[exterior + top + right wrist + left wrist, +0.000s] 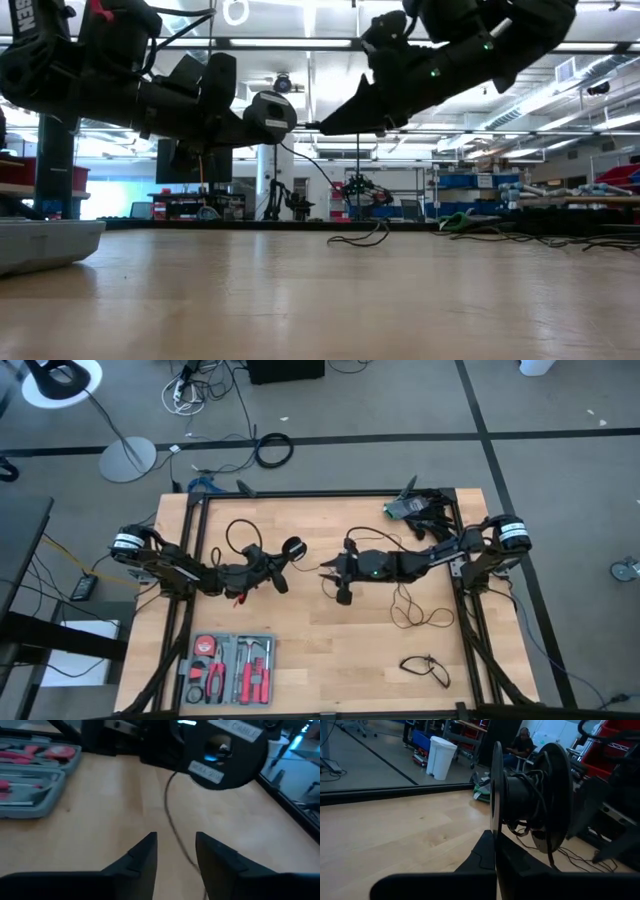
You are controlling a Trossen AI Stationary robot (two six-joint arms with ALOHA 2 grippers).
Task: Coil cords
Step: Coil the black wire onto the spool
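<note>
A wooden table (330,650) fills the scene, with both dark arms reaching toward its middle, held above the surface. The left gripper (268,572) is clamped on a black spool (293,548) with cord wound around its hub. The right gripper (328,571) sits just right of the spool, its fingers (145,851) apart with a thin black cord (172,822) running between them toward the spool. More of the cord (415,610) lies in loose loops on the table under the right arm. A grey tool case (228,668) rests at the near left edge. A small cord bundle (427,667) lies near right.
</note>
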